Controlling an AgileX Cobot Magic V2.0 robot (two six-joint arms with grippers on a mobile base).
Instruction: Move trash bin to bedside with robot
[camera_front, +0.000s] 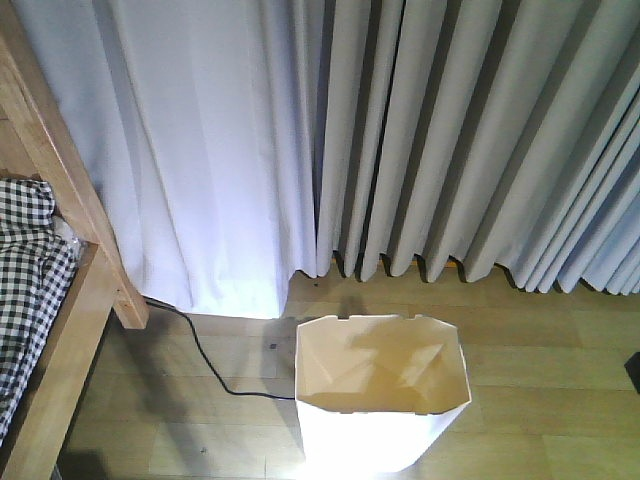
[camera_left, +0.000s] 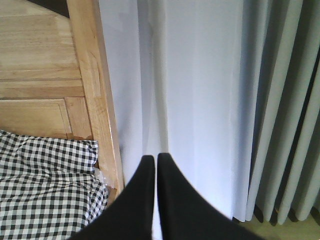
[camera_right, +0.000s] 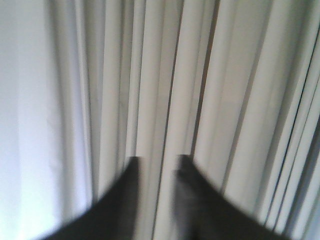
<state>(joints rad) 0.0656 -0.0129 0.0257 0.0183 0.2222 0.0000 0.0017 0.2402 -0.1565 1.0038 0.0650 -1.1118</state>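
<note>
Trash bin (camera_front: 380, 400) standing upright on the wooden floor (camera_front: 540, 400), low in the front view and right of the bed, open mouth up, cream inside, white outer wall glaring at the bottom edge. Apart from the bedside (camera_front: 70, 330): strip of bare floor between bin and the light-brown frame, with a black cable (camera_front: 200, 355) snaking across that strip from the frame's foot toward the bin's left side. Checked black-and-white bedding (camera_front: 25, 290) lying inside the frame at the left edge. Pale grey curtain (camera_front: 400, 130) hanging behind everything, hem near the floor just beyond the bin.

Neither hand touching the bin; bin not seen in either wrist view. Left hand (camera_left: 156, 162) narrow, fingertips nearly meeting, nothing between them, pointed at the curtain just right of the bed's wooden post (camera_left: 97, 95), checked bedding below left. Right hand (camera_right: 160, 165) parted by a moderate gap, empty, blurred, facing curtain folds only.

No brand, label or readable writing visible on bin, bed or curtain.
</note>
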